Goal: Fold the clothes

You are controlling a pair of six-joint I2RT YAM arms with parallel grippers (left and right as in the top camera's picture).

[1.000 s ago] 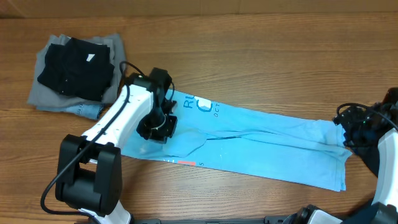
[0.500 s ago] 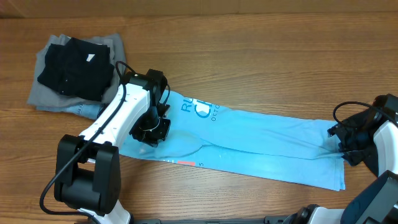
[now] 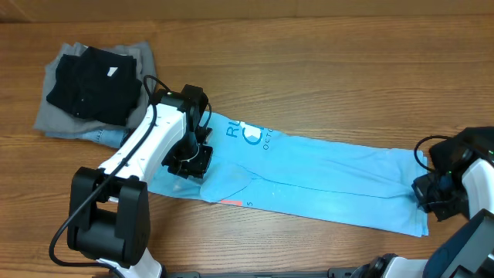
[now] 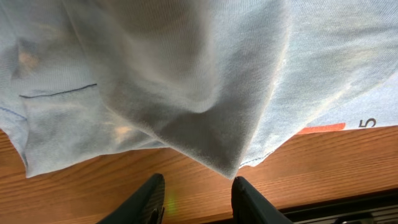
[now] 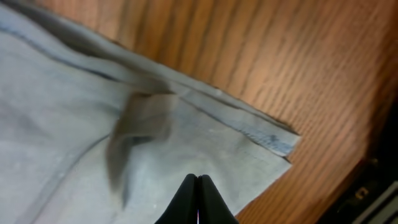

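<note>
the left gripper (image 4: 199,182) is partly open and empty, at a fold of the blue shirt (image 3: 332,176). the right gripper (image 5: 198,183) is closed over its corner; whether it pinches cloth is unclear.

One long sky-blue printed shirt (image 3: 324,177), one folded black garment (image 3: 93,89), one grey garment (image 3: 54,117), one wooden table (image 3: 324,69), and two black pincers: left pincer (image 4: 196,186), right pincer (image 5: 198,182).

Your left arm (image 3: 143,147): white link shell, black joints and base, black cable (image 3: 158,83) looping alongside. Your right arm (image 3: 480,185): same colours. Fingers (image 4: 151,198): black, tapered.
</note>
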